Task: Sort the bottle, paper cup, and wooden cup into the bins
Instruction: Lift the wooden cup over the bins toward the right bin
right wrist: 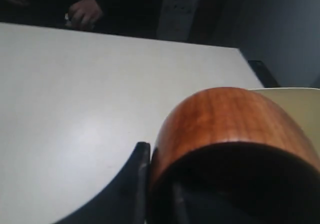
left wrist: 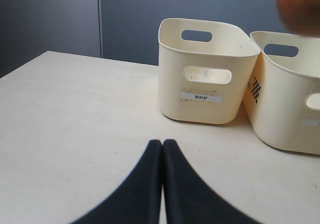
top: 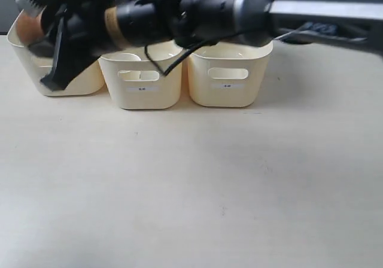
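Observation:
The brown wooden cup hangs tilted over the leftmost of three cream bins. My right gripper is shut on its wall, one finger outside and one inside the cup. The right arm reaches across above the middle bin and the right bin. My left gripper rests shut and empty low over the table, facing two bins, with the cup blurred above the nearer one. The bottle is out of view, and the paper cup shows in the middle bin.
The bins stand in a row at the back of the pale table. A person's hand shows beyond the table's far edge in the right wrist view. A dark wall stands behind the table.

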### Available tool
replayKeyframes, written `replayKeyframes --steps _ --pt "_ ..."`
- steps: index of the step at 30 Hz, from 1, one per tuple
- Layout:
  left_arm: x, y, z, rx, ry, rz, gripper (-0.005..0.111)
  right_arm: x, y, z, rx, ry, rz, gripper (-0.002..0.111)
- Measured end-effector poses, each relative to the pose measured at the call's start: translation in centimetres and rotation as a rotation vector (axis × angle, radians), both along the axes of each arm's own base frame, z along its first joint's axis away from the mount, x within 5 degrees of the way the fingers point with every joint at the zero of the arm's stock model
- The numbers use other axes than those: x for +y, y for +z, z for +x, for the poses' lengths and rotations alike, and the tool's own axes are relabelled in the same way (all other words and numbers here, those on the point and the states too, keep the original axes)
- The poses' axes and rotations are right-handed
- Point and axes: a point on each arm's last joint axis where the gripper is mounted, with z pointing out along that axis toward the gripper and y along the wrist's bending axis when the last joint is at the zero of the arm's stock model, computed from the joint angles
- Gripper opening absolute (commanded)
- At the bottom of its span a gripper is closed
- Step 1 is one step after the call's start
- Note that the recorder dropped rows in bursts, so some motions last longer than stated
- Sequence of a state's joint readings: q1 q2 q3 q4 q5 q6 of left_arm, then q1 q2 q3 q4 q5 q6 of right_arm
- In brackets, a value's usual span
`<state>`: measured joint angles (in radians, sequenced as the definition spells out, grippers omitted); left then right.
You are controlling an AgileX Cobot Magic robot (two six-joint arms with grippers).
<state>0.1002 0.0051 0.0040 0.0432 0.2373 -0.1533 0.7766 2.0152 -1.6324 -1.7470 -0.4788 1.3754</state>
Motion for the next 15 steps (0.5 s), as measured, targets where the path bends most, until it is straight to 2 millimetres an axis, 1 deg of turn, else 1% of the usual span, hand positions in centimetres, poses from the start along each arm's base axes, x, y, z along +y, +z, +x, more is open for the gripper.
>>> replayKeyframes --steps 2,5,11,15 --pt "0.0 0.0 0.0 0.0 0.0 0.0 0.0 -2.2 1.5 0.5 -0.012 -0.054 0.014 0.0" --pt "0.0 0.0 0.0 0.0 0.0 0.0 0.0 -5.5 2.5 1.1 -0.013 -0.133 0.012 0.0" --pt "0.0 0.0 0.0 0.0 0.0 0.0 0.0 -12.3 2.8 1.8 0.017 -0.278 -0.01 0.0" --pt "0.0 0.0 0.0 0.0 0.0 0.0 0.0 -16.5 2.7 3.2 0.043 -0.395 -0.006 -0.001"
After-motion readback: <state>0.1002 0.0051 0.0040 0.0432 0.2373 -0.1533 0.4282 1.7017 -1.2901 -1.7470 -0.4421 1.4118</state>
